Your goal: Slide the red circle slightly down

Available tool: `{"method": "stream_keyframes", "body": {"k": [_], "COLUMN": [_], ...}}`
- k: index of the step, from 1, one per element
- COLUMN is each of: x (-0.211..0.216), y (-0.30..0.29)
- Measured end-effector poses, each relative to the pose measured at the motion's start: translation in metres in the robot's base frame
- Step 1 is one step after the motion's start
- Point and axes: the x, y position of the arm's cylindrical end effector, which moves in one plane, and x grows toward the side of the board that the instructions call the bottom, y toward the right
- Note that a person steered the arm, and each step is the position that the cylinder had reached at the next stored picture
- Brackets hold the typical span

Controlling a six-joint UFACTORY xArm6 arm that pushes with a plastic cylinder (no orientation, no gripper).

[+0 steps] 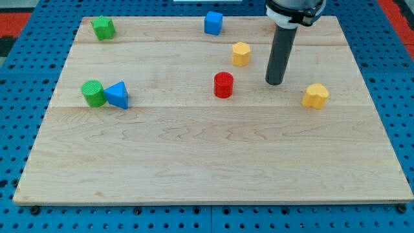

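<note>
- wooden board (207, 168) on a blue pegboard surface (19, 97), light wood, takes up most of the view
- green block (103, 28), star-ish shape, hard to be sure, near board's top-left corner
- green cylinder (93, 93) at the view's left, mid-height
- blue triangle (118, 94) just to the right of green cylinder, touching it or nearly so, can't tell which
- blue block (213, 22), cube-like, near board's top edge, around centre
- red circle (223, 85) (task block), upright cylinder, about board centre horizontally, a bit above board's middle; nothing touching it
- yellow block (240, 54), roughly hexagonal, up and right of red circle, apart from it
- my tip (274, 83), dark rod coming down from the view's top, end on the board; sits to the right of red circle at about the same height, clear gap between; below and right of the yellow hexagon block
- no gripper on this arm, just the rod, so no open/closed state to give
- second yellow block (315, 95), shape unclear, maybe heart-like, right of tip and slightly lower, apart from it
</note>
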Motion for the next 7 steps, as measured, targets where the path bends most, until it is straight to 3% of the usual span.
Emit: {"method": "stream_keyframes", "body": {"k": [2,3,5,6,7], "x": [0.0,0.0,0.09,0.095,0.083], "y": [0.031,0.083,0.099,0.061,0.099]}}
